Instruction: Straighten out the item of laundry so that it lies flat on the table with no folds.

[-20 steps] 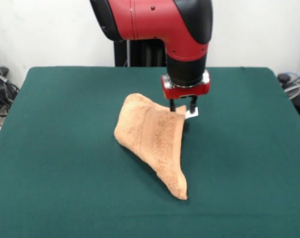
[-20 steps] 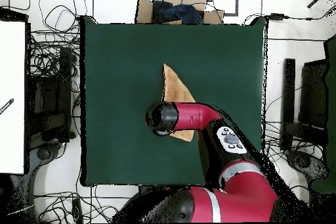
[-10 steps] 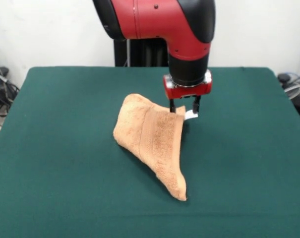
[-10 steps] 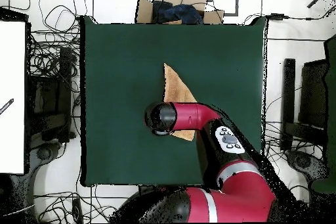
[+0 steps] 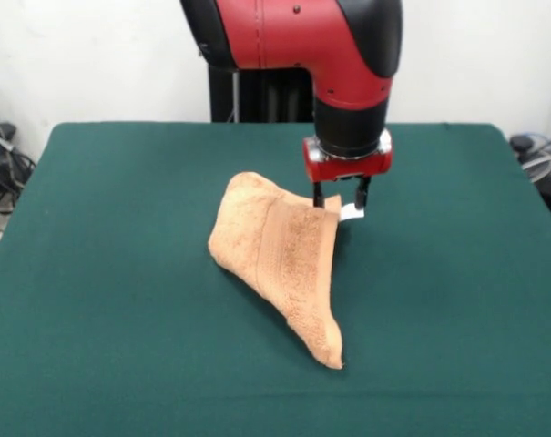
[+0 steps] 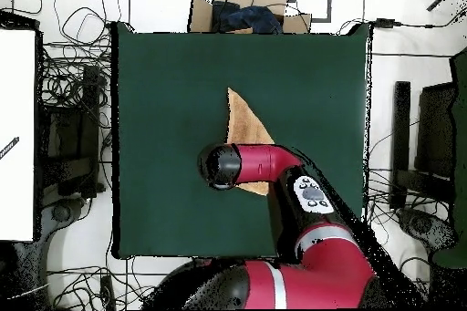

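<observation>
The orange-tan towel (image 5: 280,255) lies bunched on the green table (image 5: 120,273), folded into a rough triangle with a raised ridge along its far edge and a point toward the near side. Its far right corner, with the small white tag (image 5: 351,211), sits between the fingers of my gripper (image 5: 340,202). The fingers stand apart on either side of that corner, just above the cloth. In the overhead view the towel (image 6: 244,123) shows as a narrow wedge on the table (image 6: 164,79). There the arm's end (image 6: 222,166) covers the gripper and the towel's lower part.
The black pedestal (image 5: 257,96) stands behind the table's far edge. In the overhead view a cardboard box (image 6: 242,2) lies beyond the table's top edge, and cables (image 6: 77,79) and a white board (image 6: 16,134) lie to the left.
The arm has shifted slightly to the right in the front view, and the fingers stand a little wider. The towel has barely moved.
</observation>
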`<state>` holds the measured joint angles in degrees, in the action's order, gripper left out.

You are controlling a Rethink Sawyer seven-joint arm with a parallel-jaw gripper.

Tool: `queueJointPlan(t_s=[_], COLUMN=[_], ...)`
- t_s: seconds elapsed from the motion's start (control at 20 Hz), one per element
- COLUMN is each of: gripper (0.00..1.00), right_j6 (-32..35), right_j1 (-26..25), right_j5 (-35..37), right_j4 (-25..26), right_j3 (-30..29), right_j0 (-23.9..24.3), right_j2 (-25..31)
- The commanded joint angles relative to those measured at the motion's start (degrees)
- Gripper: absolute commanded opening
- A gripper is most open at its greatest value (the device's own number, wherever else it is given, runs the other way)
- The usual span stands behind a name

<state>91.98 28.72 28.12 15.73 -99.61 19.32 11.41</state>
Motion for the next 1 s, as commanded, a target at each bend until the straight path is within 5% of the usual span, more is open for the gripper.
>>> queueJointPlan(t_s=[0.05, 0.7, 1.0], gripper=[1.0, 1.0, 1.0], right_j6=[7.86, 2.68, 2.42], right_j1=[-2.08, -11.58, -11.27], right_j5=[-5.42, -4.5, -5.78], right_j4=[2.12, 2.6, 2.87], right_j3=[-0.33, 6.64, 4.86], right_j0=[-1.22, -0.08, 1.16], right_j2=[-1.2, 1.05, 1.82])
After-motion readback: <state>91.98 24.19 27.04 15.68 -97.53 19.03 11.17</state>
